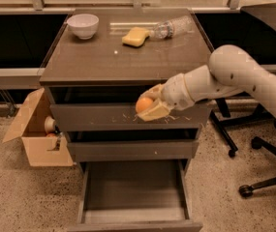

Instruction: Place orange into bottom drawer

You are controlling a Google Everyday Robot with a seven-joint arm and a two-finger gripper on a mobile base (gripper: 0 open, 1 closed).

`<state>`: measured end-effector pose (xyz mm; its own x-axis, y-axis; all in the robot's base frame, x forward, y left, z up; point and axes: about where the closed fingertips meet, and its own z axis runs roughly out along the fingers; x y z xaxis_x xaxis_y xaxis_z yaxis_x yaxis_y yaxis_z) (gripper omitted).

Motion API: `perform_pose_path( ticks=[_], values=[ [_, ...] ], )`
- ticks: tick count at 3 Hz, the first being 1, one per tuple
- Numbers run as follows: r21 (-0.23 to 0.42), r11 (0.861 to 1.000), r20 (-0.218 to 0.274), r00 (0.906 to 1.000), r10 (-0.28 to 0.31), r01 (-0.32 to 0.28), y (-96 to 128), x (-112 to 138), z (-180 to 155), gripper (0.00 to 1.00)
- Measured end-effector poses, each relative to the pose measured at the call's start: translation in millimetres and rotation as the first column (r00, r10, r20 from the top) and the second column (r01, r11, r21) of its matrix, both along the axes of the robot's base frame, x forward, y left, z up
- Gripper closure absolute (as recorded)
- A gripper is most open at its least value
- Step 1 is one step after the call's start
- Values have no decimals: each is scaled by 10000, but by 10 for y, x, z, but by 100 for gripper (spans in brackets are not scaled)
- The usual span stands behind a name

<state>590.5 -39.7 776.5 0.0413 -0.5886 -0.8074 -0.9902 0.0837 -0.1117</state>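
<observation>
The orange [144, 104] is a small round fruit held in my gripper [149, 105]. The gripper is shut on it, in front of the scratched top drawer front, well above the floor. The bottom drawer [133, 215] is pulled out below, showing its smooth grey inner tray. The orange hangs above the drawer's opening, roughly over its middle. My white arm reaches in from the right.
The cabinet top [128, 57] carries a white bowl [83, 25], a yellow sponge [134, 36] and a lying plastic bottle [172, 27]. An open cardboard box [36, 134] stands left of the cabinet. Office chair legs [253, 178] are at the right.
</observation>
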Motion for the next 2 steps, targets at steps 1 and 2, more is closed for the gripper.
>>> perform_pose_path(
  ticks=[1,2],
  values=[
    [-381,9984,154,9990,415,-409,-80,-193,-442,100],
    [-139,9991,227,9989,412,-409,-276,-490,-1141,100]
  ],
)
